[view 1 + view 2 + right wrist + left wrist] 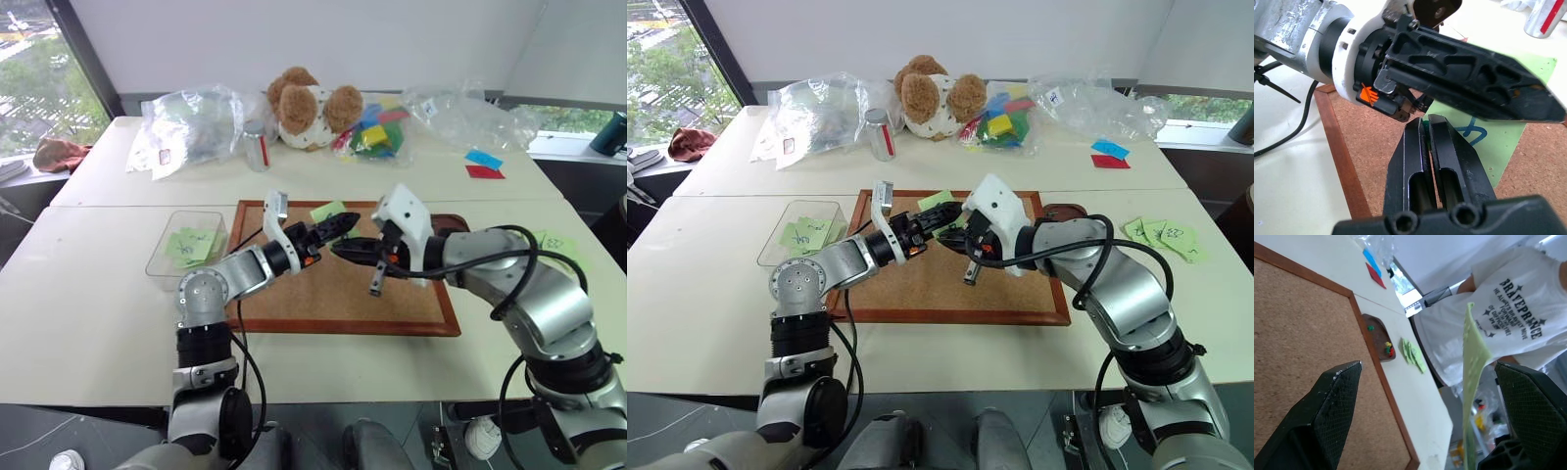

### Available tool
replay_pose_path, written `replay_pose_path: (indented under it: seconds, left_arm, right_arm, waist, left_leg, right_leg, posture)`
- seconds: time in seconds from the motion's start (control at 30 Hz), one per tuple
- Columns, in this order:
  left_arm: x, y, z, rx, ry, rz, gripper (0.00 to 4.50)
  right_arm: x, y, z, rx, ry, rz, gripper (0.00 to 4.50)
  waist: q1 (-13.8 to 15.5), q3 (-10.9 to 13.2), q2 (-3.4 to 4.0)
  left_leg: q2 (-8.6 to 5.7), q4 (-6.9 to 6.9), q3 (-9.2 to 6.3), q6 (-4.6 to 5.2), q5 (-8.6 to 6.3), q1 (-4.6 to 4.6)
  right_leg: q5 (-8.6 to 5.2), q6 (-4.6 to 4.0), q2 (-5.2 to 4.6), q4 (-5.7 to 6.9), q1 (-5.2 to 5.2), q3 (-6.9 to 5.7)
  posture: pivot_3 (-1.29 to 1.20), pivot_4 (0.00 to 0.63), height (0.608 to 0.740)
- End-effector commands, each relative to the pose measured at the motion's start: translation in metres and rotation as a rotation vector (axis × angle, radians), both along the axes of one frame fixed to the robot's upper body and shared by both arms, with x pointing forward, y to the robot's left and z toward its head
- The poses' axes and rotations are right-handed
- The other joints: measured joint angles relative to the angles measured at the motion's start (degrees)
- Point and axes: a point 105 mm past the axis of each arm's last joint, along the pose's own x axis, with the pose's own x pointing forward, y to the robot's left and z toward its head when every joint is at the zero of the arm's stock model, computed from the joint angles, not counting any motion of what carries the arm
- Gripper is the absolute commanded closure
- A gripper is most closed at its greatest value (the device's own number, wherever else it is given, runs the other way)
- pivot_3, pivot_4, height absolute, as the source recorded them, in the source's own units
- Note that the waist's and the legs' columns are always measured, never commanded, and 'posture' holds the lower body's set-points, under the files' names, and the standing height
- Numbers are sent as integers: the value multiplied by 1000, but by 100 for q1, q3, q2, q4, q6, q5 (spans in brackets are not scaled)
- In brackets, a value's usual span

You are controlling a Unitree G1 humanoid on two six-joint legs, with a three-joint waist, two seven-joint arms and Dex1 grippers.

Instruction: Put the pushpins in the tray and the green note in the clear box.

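Over the wood-framed cork board (343,294) the right gripper (1425,142) pinches a green pushpin stuck in the small pale-green sticky note (1493,142) with closed fingers (scribbled side showing); left gripper (1449,396) fingers spread wide around it

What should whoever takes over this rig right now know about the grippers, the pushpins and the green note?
Left gripper: open, its fingers either side of the green note.
Right gripper: shut, tips at the note's edge, pinching a green pushpin stuck in the note.
Both are over the cork board.
Done: some pushpins lie in the tray; none seen on the board.
Left: get the held pushpin into the tray and the note into the clear box, which already holds other green notes.
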Motion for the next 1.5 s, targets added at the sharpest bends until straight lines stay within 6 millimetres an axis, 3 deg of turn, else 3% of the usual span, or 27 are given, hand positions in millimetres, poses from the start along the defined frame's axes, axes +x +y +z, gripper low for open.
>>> replay_pose_path:
  seconds: [0.03,0.13,0.37,0.4,1.1,1.27,1.4,1.5]
  left_arm:
    - [-4,-5,12,-47,-22,-31,56]
    - [-4,-6,11,-63,-2,-34,804]
    - [-9,-6,8,-79,25,-38,4229]
    - [-9,-5,8,-80,30,-35,4484]
    - [2,15,-12,-61,75,45,4484]
    - [5,21,-4,-94,65,70,4484]
    - [4,23,4,-116,55,82,4484]
    - [3,23,7,-122,50,84,4484]
  right_arm:
    - [-5,4,13,4,-46,31,4500]
    - [-6,5,14,4,-44,32,4500]
    - [-3,1,18,7,-46,7,4500]
    - [-2,0,19,9,-46,2,4500]
    - [9,-17,49,48,-58,-102,4500]
    - [42,-59,51,84,-60,-316,4500]
    - [82,-117,32,110,-24,-589,4500]
    - [99,-144,18,100,-12,-690,4500]
  waist:
    - [0,0,0]
    - [-1,0,0]
    - [-1,0,0]
    - [-2,0,0]
    - [-1,0,0]
    - [16,-2,-3]
    - [5,-2,-3]
    - [-1,-2,-3]
  left_leg:
    - [0,0,0,0,0,0]
    - [0,0,0,0,0,0]
    - [0,0,0,-1,1,0]
    - [0,0,0,-1,1,0]
    - [0,1,0,-3,2,0]
    - [-2,2,0,-3,2,-1]
    - [-2,2,2,-3,2,0]
    - [-2,2,3,-4,3,0]
  right_leg:
    - [0,0,0,0,0,0]
    - [0,0,0,0,0,0]
    - [0,0,0,0,0,0]
    - [0,0,0,0,0,0]
    - [0,0,0,0,0,0]
    - [0,0,-1,0,1,0]
    - [0,0,-1,2,1,1]
    - [0,0,-1,3,1,2]
  posture:
    - [0,150,740]
    - [0,150,740]
    - [0,150,740]
    - [0,150,740]
    - [0,150,740]
    - [0,150,740]
    - [0,150,740]
    - [0,150,740]
